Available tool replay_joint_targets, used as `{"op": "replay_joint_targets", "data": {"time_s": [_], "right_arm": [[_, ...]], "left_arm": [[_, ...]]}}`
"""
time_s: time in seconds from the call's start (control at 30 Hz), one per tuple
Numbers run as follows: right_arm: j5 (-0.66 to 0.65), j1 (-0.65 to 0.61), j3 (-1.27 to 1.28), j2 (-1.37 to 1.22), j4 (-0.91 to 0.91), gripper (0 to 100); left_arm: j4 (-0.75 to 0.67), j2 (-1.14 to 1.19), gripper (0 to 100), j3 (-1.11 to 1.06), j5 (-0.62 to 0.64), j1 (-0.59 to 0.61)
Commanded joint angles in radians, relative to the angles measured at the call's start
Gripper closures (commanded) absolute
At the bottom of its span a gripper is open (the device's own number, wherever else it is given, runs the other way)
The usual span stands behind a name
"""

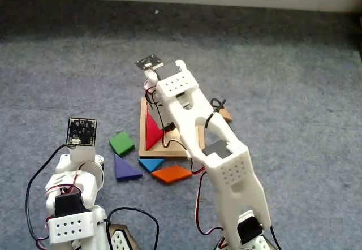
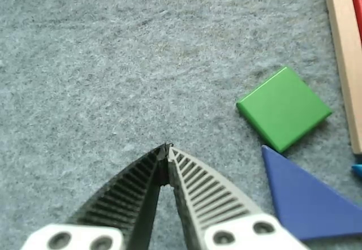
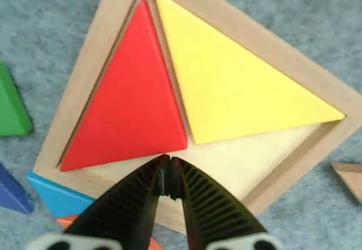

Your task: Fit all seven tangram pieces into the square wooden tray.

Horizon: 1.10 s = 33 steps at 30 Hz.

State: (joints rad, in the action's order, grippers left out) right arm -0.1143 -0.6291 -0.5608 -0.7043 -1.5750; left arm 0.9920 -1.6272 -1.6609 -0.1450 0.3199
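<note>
Tray (image 3: 85, 74) holds two triangles (image 3: 133, 106); five pieces (image 1: 121, 142) lie outside.

Pale-wood tray (image 3: 91, 63), floor lighter than rim. Pieces: red tri. (image 3: 130, 103), yellow tri. (image 3: 237, 86), green sq. (image 2: 283, 108), indigo tri. (image 2: 305, 199), sky-blue tri. (image 1: 151, 163), orange rhomboid (image 1: 171, 174), tan piece (image 3: 350, 177). Grey-blue table (image 2: 113, 63), mottled, felt-like. White left arm (image 1: 70, 224) & right arm (image 1: 232, 176) w/ black motors, red & black wires. Dark grey left tool (image 2: 168, 148) & right tool (image 3: 168, 160), ribbed inner faces, white bases.
</note>
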Motion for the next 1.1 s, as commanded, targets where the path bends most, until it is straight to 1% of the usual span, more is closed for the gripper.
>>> {"op": "replay_joint_targets", "data": {"time_s": [0.0,0.17,0.33,0.4,0.63,0.77,1.0,1.07], "right_arm": [[-0.006,0.044,-0.013,0.028,-0.028,99.0],[-0.009,0.093,-0.013,0.021,0.002,99.0],[-0.012,0.122,-0.001,0.013,0.13,99.0],[-0.012,0.116,0.01,-0.007,0.133,99.0],[-0.012,0.036,-0.013,-0.056,0.133,99.0],[-0.008,0.027,-0.116,-0.053,0.081,99.0],[-0.006,0.033,-0.404,-0.054,-0.183,99.1],[-0.005,0.042,-0.466,-0.048,-0.191,99.1]], "left_arm": [[-0.015,-0.008,96,0.013,0.008,0.012],[-0.015,-0.008,96,0.013,0.008,0.012],[-0.015,-0.008,96,0.013,0.008,0.012],[-0.015,-0.008,96,0.013,0.008,0.012],[-0.015,-0.008,96,0.013,0.008,0.012],[-0.015,-0.008,96,0.013,0.008,0.012],[-0.015,-0.008,96,0.015,0.008,0.012],[-0.015,-0.008,96,0.015,0.008,0.012]]}}
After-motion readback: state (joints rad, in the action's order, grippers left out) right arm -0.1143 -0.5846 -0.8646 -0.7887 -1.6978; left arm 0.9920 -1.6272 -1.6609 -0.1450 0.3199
